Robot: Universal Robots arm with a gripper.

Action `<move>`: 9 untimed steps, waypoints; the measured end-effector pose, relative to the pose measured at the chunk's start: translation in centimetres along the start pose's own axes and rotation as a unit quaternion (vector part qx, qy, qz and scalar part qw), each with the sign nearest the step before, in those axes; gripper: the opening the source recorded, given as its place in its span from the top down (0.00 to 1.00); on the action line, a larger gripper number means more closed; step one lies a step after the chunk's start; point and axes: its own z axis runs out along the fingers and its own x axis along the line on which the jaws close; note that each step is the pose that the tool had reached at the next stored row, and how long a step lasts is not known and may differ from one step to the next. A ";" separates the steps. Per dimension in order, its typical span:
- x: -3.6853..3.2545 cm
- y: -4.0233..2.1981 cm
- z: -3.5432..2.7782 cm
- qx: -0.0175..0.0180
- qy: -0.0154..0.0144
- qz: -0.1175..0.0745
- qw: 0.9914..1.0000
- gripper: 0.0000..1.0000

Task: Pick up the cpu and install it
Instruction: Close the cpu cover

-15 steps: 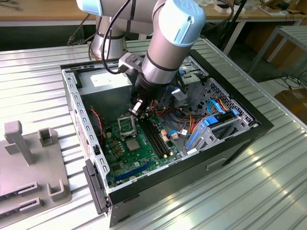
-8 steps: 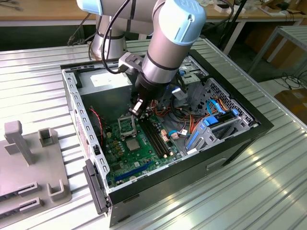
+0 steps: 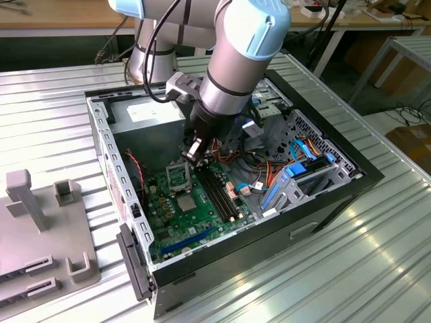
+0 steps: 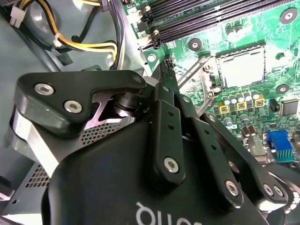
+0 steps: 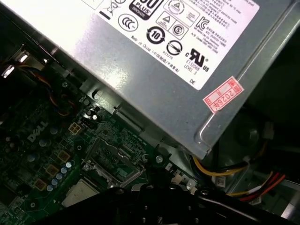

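Gripper: we log it low inside the computer case, fingers shut, nothing visibly held. Cpu: seated flat in the green motherboard socket, just near of the gripper.

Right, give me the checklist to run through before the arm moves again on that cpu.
1. cpu located, a silver square on the green board: ok.
2. Retention frame flipped open beside the cpu, not over it: ok.
3. Gripper centred over the cpu: not ok; in the exterior view it hangs over the frame, off to one side.
4. Yellow cables off the cpu: ok; they lie beyond the board's edge.
5. cpu fully seated in its socket: cannot tell.
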 end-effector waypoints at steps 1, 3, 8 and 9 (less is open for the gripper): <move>0.00 0.01 -0.03 0.000 0.000 -0.002 1.000 0.89; 0.00 0.01 -0.12 0.000 0.001 -0.008 1.000 0.89; 0.02 0.02 -0.31 0.000 0.003 -0.019 1.000 0.89; 0.02 0.02 -0.36 0.000 0.004 -0.022 1.000 0.89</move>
